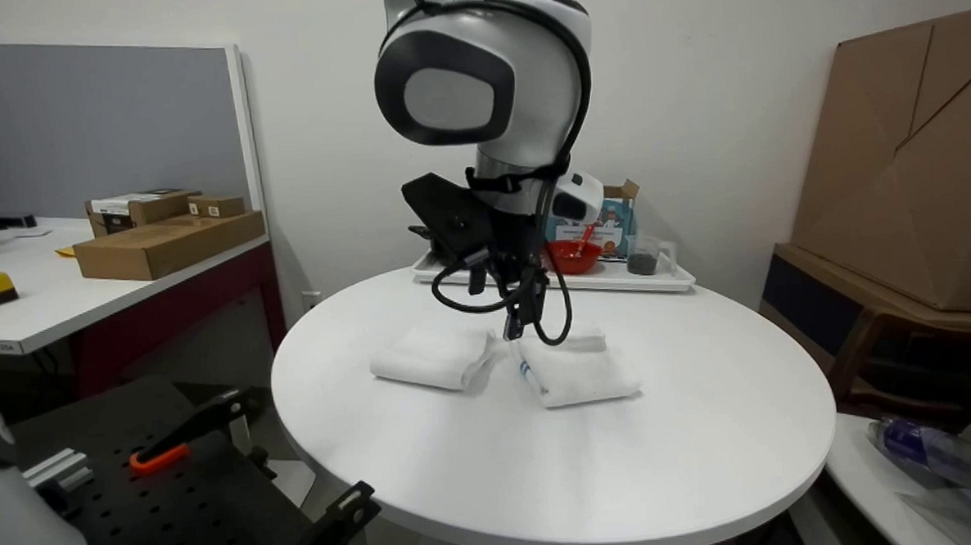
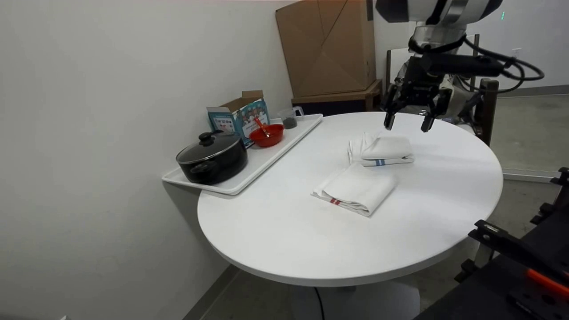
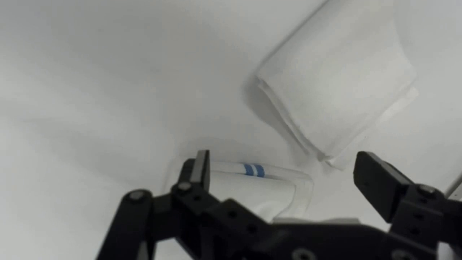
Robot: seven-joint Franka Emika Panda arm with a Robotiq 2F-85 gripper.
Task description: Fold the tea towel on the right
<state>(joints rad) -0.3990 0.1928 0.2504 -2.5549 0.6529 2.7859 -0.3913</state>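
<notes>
while the gripper hangs with its jaws wide and nothing held, the blue-striped towel, presumably the one to fold, lies on the table below them, its striped edge running roughly along the line they close on, though set toward the wrist view's left; just beside it is a second towel, then, well apart, the tray

No wording can be read with certainty. In an exterior view, at nine o'clock from the round counter, a label on the edge of the side counter bears a short code too blurred to trust. The blue box at one o'clock and the large carton at two carry print too small to make out.
</notes>
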